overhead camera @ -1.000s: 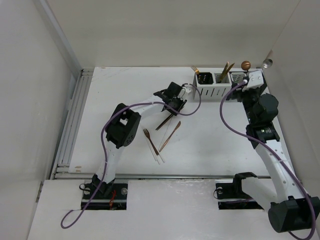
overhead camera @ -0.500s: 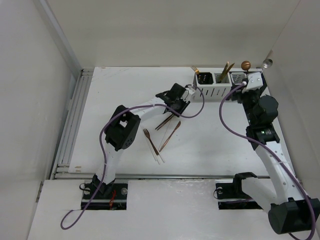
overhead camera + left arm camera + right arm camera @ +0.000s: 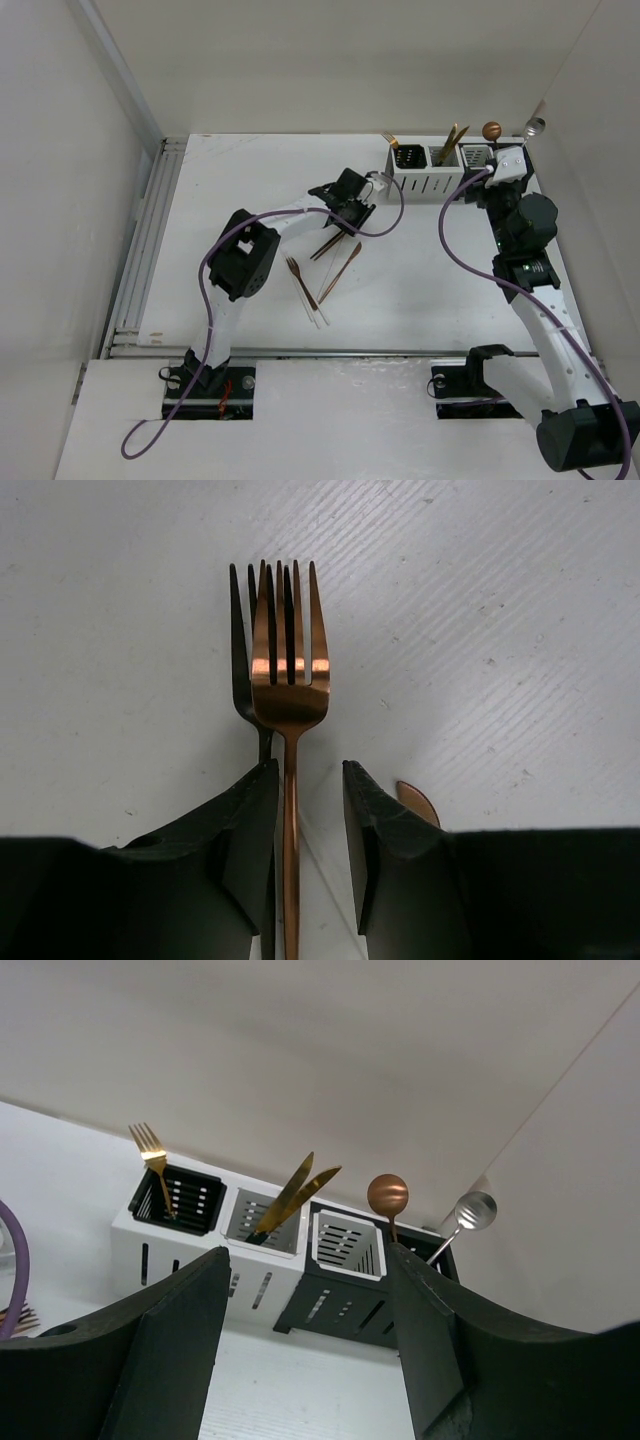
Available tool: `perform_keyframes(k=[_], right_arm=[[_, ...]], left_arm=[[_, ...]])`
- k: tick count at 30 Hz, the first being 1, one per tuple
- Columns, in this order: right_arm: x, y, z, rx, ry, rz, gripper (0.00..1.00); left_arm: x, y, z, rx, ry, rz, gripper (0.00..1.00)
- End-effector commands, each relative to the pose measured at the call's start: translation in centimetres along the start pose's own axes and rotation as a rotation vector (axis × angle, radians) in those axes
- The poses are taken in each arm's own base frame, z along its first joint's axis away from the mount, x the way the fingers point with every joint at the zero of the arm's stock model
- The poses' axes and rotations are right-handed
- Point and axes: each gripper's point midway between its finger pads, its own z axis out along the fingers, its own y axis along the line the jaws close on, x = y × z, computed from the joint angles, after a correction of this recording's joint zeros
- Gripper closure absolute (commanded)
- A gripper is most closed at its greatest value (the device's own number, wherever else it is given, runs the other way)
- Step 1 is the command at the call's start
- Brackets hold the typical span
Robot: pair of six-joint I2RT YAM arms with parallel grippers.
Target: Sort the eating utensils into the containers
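A copper fork (image 3: 288,670) lies lengthwise between the fingers of my left gripper (image 3: 310,767). Its neck rests against the left finger, with a clear gap to the right one. A dark fork shape hugs its left side; shadow or second fork, I cannot tell. A copper knife tip (image 3: 418,802) peeks out by the right finger. More utensils (image 3: 320,275) lie mid-table. My right gripper (image 3: 308,1250) stands open and holds nothing, facing the containers (image 3: 300,1260). These hold a gold fork (image 3: 150,1150), gold knives (image 3: 295,1192), a copper spoon (image 3: 387,1195) and a silver spoon (image 3: 475,1210).
The containers (image 3: 435,172) stand at the back right, close to the rear wall. A metal rail (image 3: 150,250) runs along the table's left edge. Purple cables (image 3: 450,235) loop off both arms above the table.
My left gripper has shifted a little right and back again over the fork. The utensils on the table have not moved. The right arm has barely moved.
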Motion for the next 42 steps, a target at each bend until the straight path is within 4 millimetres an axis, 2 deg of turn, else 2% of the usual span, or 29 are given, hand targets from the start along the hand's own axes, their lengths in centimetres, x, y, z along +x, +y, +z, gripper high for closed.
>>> perform_keyframes(k=[1,5,10,14,18,21,23,26,28,33,36,37,39,42], right_arm=[[-1.3,-0.8,-0.3,0.031,-0.044,-0.006,0.31],[-1.6,-0.9,-0.5,0.034,-0.052,-0.006,0.31],[-1.6,-1.0,-0.5,0.034,-0.052,-0.015,0.31],[-1.6,-1.0,-0.5,0.034,-0.052,-0.015,0.31],[-1.6,-1.0,-0.5,0.034,-0.052,-0.015,0.31],[-1.6,-1.1,-0.5,0.043,-0.049,-0.024,0.31],[-1.5,-1.1,-0.5,0.043,-0.049,-0.024,0.31],[-1.5,-1.1,-0.5,0.043,-0.049,-0.024,0.31],[-1.6,-1.0,-0.5,0.033,-0.052,-0.024,0.31],[-1.6,-1.0,-0.5,0.033,-0.052,-0.024,0.31],[-2.4,-1.4,-0.5,0.048,-0.066,-0.023,0.31],[-2.4,-1.4,-0.5,0.048,-0.067,-0.014,0.31],[-2.9,-1.5,-0.5,0.051,-0.075,-0.013,0.31],[-2.9,-1.5,-0.5,0.051,-0.075,-0.013,0.31]], left_arm=[[-1.4,0.1,-0.4,0.004,-0.035,-0.005,0.7],[-1.6,0.1,-0.3,0.003,-0.044,-0.005,0.7],[-0.1,-0.2,1.2,0.026,0.006,0.003,0.72],[0.4,-0.4,1.9,0.039,0.019,0.002,0.8],[0.0,-0.7,1.6,0.058,0.009,0.002,0.84],[1.0,-0.7,1.8,0.06,0.032,0.0,0.97],[1.0,-0.8,1.8,0.06,0.032,-0.009,1.0],[0.0,-0.7,0.6,0.049,0.01,-0.016,1.0],[-1.8,-0.6,-0.5,0.047,-0.029,-0.013,1.0],[-6.7,0.3,-4.9,0.032,-0.13,-0.041,1.0],[-7.2,1.3,-7.0,0.027,-0.144,-0.101,1.0],[-7.0,1.5,-7.1,0.046,-0.135,-0.123,1.0],[-7.0,1.2,-8.2,0.079,-0.131,-0.143,1.0],[-7.3,0.7,-8.9,0.113,-0.128,-0.099,1.0]])
